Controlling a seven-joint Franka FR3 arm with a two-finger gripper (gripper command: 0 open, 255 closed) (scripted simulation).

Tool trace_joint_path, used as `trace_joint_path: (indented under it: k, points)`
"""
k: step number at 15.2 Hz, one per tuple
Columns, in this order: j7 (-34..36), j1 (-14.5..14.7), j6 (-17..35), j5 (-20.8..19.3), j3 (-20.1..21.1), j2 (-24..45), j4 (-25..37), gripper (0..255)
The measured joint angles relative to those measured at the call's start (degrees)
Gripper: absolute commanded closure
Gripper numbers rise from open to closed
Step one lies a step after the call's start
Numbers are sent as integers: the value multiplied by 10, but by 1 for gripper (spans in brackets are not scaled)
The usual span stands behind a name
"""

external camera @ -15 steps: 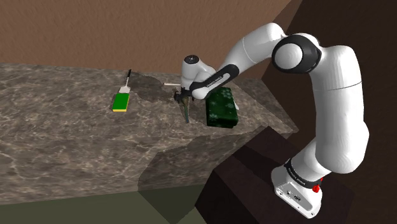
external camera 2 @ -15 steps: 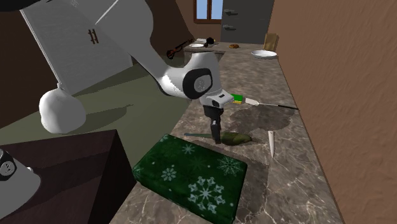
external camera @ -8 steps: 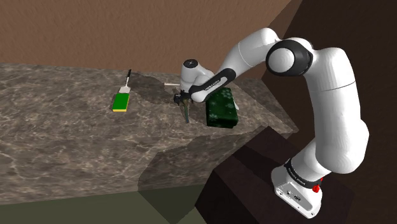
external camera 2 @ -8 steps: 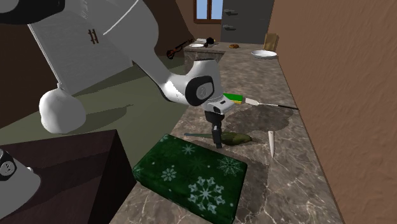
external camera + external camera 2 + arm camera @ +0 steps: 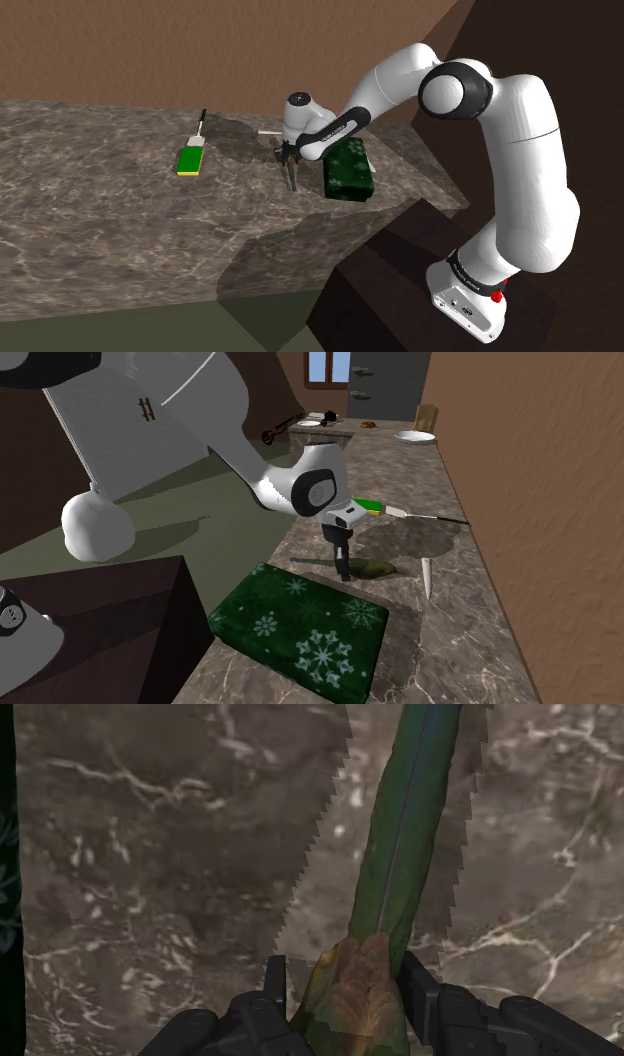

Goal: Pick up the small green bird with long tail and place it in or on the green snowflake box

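The small green bird [image 5: 352, 996] lies on the marble counter, its long green tail [image 5: 405, 834] stretching away from the hand. My gripper [image 5: 343, 970] is shut on the bird's body, one black finger pressed to each side. In the shoulder view the gripper [image 5: 291, 166] points straight down at the bird [image 5: 294, 182], just left of the green snowflake box [image 5: 349, 170]. In the second exterior view the gripper [image 5: 343, 566] stands on the bird [image 5: 373, 568], just beyond the box [image 5: 300, 618], which lies flat on the counter.
A green and yellow sponge and a white spatula with a thin handle [image 5: 191, 159] lie further along the counter [image 5: 120, 220], near the brown wall. A small white pointed thing [image 5: 427, 577] rests beside the bird. Plates [image 5: 414, 437] sit at the counter's far end. The counter edge drops to the floor.
The hand has come down a little onto the bird, and the fingers, apart before, have closed on its body. The bird and box have not moved.
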Motion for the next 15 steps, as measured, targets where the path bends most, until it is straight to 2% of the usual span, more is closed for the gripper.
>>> trace_joint_path:
  k: [8, 15]
  points:
    - [-1, -1, -4, 1, 0, -1, 0, 255]
    - [-15, -10, -30, 13, 12, -40, -16, 255]
